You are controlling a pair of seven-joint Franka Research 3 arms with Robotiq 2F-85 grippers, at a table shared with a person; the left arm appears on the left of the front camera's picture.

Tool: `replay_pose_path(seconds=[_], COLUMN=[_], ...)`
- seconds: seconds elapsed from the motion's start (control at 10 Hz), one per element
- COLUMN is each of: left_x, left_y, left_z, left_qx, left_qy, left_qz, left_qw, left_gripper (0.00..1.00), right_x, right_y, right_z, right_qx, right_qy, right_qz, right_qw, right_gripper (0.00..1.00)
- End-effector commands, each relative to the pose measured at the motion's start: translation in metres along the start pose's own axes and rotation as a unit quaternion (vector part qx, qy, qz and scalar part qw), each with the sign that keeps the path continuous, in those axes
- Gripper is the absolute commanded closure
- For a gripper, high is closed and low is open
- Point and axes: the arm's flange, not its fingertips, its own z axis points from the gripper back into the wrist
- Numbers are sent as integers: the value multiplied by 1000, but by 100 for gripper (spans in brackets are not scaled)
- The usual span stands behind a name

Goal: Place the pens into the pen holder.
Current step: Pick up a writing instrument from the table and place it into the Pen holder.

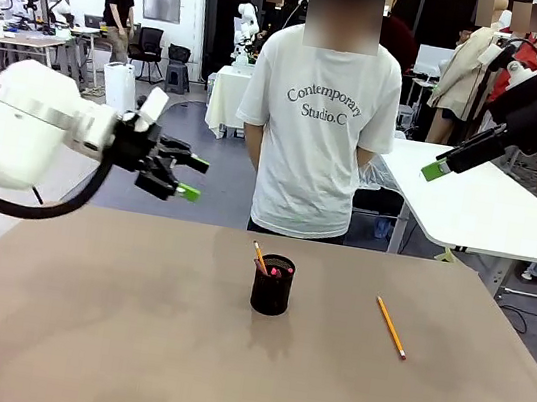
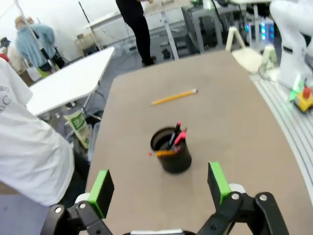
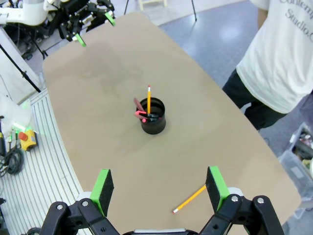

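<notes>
The black mesh pen holder (image 1: 272, 286) stands near the middle of the brown table, with an orange pencil (image 1: 260, 257) and pink-tipped pens (image 1: 275, 272) sticking out of it. One orange-yellow pencil (image 1: 391, 327) lies flat on the table to the holder's right. The left wrist view has the holder (image 2: 171, 155) ahead of my fingers and the loose pencil (image 2: 174, 97) beyond it; the right wrist view has the holder (image 3: 153, 116) and the loose pencil (image 3: 190, 198). My left gripper (image 1: 187, 177) hangs open above the table's far left. My right gripper (image 1: 437, 172) is raised high at the right, open and empty.
A person in a white T-shirt (image 1: 318, 118) stands at the far edge of the table (image 1: 106, 339), arms down. A white table (image 1: 490, 209) stands behind on the right. Bare tabletop surrounds the holder.
</notes>
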Motion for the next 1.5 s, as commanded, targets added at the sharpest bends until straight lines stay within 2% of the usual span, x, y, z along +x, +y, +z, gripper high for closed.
replay_pose_path(seconds=[0.0, 0.4, 0.5, 0.7, 0.8, 0.9, 1.4], left_x=[6, -3, -7, -9, -11, -12, -12], left_y=[7, 20, 20, 20, 22, 16, 16], left_z=[23, 63, 63, 63, 61, 64, 64], left_qx=[-20, -35, -15, -23, -15, -16, -16], left_qy=[39, 115, 129, 122, 104, 126, 126], left_qz=[5, 126, 153, 135, 116, 140, 140], left_qw=[999, 985, 980, 983, 988, 982, 982], left_gripper=[0, 0, 0, 0, 0, 0, 0], right_x=[1, 1, 1, 1, 1, 1, 1], right_y=[0, 0, 0, 0, 0, 0, 0], right_z=[1, 1, 1, 1, 1, 1, 1], right_qx=[4, 4, 4, 4, 4, 4, 4], right_qy=[-5, -5, -5, -5, -5, -5, -5], right_qz=[2, 2, 2, 2, 2, 2, 2], right_qw=[1000, 1000, 1000, 1000, 1000, 1000, 1000], right_gripper=[0, 0, 0, 0, 0, 0, 0])
